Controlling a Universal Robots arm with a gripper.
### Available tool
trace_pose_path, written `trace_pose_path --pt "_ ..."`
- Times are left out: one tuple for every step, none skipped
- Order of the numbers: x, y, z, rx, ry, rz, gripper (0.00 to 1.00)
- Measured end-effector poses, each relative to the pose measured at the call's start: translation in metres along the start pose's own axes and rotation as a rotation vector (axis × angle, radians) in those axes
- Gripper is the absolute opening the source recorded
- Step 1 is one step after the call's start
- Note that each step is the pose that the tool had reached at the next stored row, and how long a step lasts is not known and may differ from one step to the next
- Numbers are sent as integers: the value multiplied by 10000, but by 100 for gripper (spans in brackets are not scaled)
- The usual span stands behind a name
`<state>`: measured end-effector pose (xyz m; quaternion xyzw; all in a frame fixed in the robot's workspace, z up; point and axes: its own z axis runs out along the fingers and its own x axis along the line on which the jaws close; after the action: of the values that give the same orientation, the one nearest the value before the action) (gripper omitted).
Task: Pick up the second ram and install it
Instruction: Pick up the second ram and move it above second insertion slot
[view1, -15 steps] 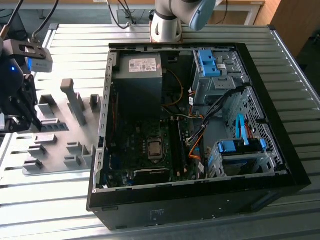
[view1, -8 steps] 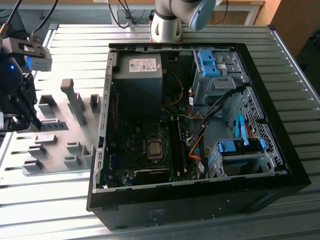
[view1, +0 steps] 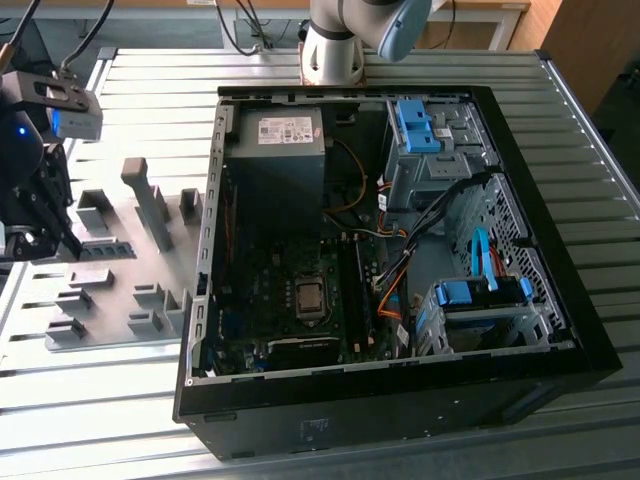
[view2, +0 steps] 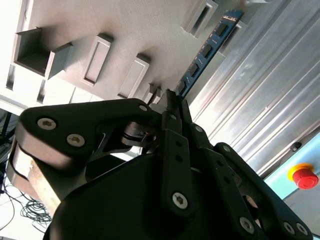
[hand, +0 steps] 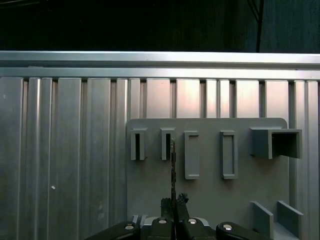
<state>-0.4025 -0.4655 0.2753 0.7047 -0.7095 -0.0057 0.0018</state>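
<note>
One gripper (view2: 170, 99), fingers pinched tight on one end of the second ram (view2: 206, 51). The stick runs out sideways from the fingertips, long axis across the way the gripper points, edge-on in the first wrist view. It's over the grey holder plate (hand: 210, 195) with its slotted blocks. The plate sits on a ribbed aluminium table (view1: 100, 400), with the open PC case (view1: 400, 420) toward the exterior view's right.
</note>
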Motion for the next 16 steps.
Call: trace_pose_path --pt "0 0 -5 -1 1 0 14" --pt "0 0 -9 -1 0 0 14" --pt "0 0 -12 1 -1 0 14" --pt "0 0 -16 0 0 0 14" --pt "0 0 -20 0 0 0 14" --pt "0 0 -23 -1 0 0 14" --pt "0 0 -27 0 0 0 14" --pt "0 0 -31 0 0 0 14" --pt "0 0 -35 -1 0 0 14" --pt "0 0 -38 0 0 0 14" --pt "0 0 -42 0 0 0 14" --pt "0 1 -46 -1 0 0 14" --pt "0 0 -50 -1 0 0 14" --pt "0 1 -54 0 0 0 14" --pt "0 1 -59 -2 1 0 14" --pt "0 1 -65 -2 2 0 14"
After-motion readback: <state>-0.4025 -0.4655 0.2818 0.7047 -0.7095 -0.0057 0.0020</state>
